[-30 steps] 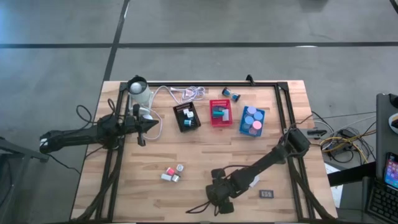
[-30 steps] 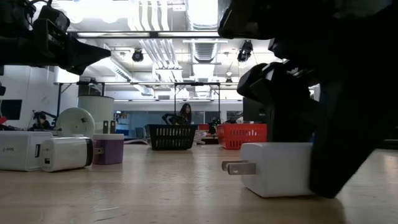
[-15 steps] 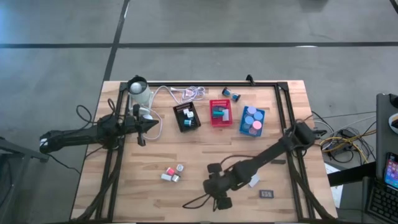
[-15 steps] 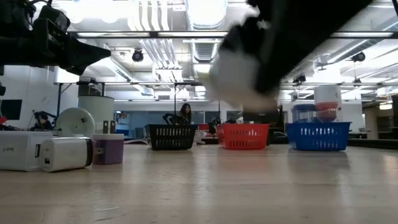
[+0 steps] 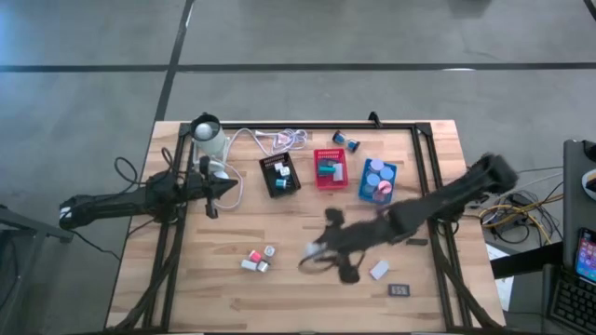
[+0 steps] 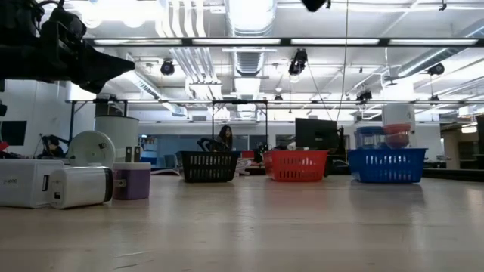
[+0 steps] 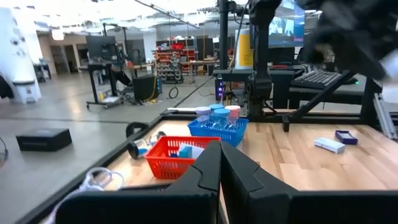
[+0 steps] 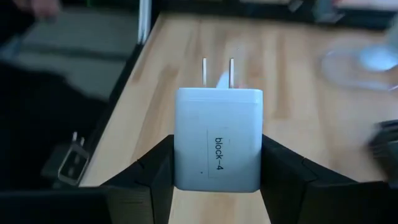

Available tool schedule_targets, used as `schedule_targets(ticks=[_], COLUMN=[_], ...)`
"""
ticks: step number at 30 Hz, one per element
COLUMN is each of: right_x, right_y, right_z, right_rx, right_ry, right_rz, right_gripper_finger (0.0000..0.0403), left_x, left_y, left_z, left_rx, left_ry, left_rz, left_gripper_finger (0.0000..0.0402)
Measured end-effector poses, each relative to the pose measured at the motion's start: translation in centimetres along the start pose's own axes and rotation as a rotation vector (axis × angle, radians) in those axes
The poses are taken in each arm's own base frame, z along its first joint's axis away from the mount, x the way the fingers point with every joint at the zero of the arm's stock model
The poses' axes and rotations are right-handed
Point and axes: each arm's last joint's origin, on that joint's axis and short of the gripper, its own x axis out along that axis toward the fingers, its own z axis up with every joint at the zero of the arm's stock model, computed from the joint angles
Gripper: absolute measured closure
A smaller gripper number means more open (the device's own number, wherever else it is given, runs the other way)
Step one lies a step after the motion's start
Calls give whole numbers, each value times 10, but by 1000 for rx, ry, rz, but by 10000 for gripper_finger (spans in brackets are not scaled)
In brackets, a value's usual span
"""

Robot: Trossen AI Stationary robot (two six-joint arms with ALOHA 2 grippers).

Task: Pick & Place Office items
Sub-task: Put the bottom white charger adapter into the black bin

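Observation:
My right gripper (image 5: 315,249) hangs above the middle of the table, shut on a white plug block (image 8: 217,140) labelled "block-4". Its two prongs (image 8: 217,70) point away from the wrist. My left gripper (image 5: 219,189) waits shut and level at the table's left, near the black tray (image 5: 279,174). Loose office items lie on the wood: a cluster of pink and white blocks (image 5: 256,259), one white block (image 5: 379,270) and a small dark rectangle (image 5: 399,290). The low view shows none of the held block. My right gripper pinches the white block by its two opposite side faces (image 8: 180,155), one finger (image 8: 155,171) on each side. The fingers come slanting down from the table's right. The block is lifted clear of the table, label side up, prongs leading.
Black, red (image 5: 329,168) and blue (image 5: 377,181) mesh trays stand in a row at the far middle, with clear lidded containers in the blue one. A white coiled cable (image 5: 284,140) and a white round device (image 5: 207,135) lie at the far left. Black frame rails run along the table's edges.
My right gripper has risen from the table's near edge with the white block and gone toward the far edge, tipping from steeply down to a shallower slant. The block, which stood on the wood a second ago, now hangs clear, above the low view's frame.

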Motion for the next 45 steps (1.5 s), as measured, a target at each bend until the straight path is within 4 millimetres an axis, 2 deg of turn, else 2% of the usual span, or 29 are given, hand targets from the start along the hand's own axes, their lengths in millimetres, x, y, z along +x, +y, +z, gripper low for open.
schedule_targets(ticks=[4, 10, 17, 24, 33, 38, 45], right_x=[-41, -87, -116, -146, -162, -162, -155], right_y=[-21, -44, -59, -68, -89, -93, -97], right_z=[-6, -35, -74, -99, -122, -134, -156], right_rx=[21, 72, 106, 68, 37, -27, -28], right_ry=[-171, -395, -482, -578, -631, -754, -736], right_rz=[-40, -77, -146, -164, -294, -230, -272], right_gripper_finger=[233, 233, 233, 233, 233, 233, 233], left_x=[0, 0, 0, 0, 0, 0, 0], left_y=[0, 0, -1, -1, -1, -1, -1], left_z=[-2, -3, -5, -5, -5, -5, -1], left_rx=[-23, -20, 18, 69, 35, 36, 35], left_ry=[16, 32, 49, 52, 55, 50, 15], left_rz=[-1, -12, -22, -24, -24, -24, -21], left_gripper_finger=[396, 396, 396, 396, 396, 396, 396])
